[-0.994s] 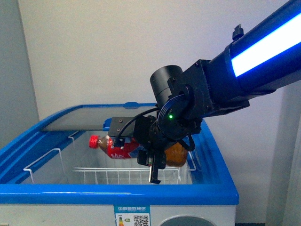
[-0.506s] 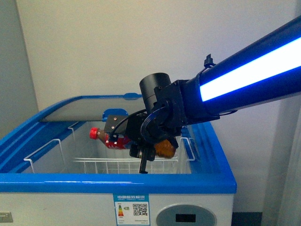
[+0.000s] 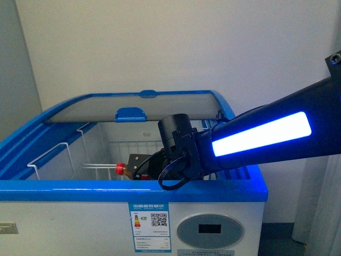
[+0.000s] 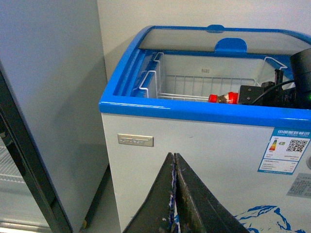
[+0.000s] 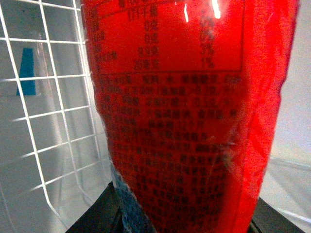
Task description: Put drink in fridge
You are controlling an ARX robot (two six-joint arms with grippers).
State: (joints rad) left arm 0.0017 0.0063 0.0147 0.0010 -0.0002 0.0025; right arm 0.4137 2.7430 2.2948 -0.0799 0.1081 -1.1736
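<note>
**Drink held inside the open fridge**

The right hand (image 3: 145,166) is pinching the drink (image 3: 121,168). Its dark fingers (image 5: 95,218) sit on either side of the red label, which fills the right wrist view. The drink lies on its side, with its red cap (image 4: 214,98) pointing away from the hand toward the robot's left. Hand and drink are inside the fridge (image 3: 80,191), just behind its blue front rim, with white wire baskets (image 3: 48,160) around them. I cannot tell whether the drink rests on a basket. Beyond the hand, the glass lid (image 3: 138,109) covers the back of the fridge. The left hand (image 4: 174,194) is pressed together and empty, outside the fridge and facing its white front wall. A grey cabinet (image 4: 48,97) stands beside the fridge.
</note>
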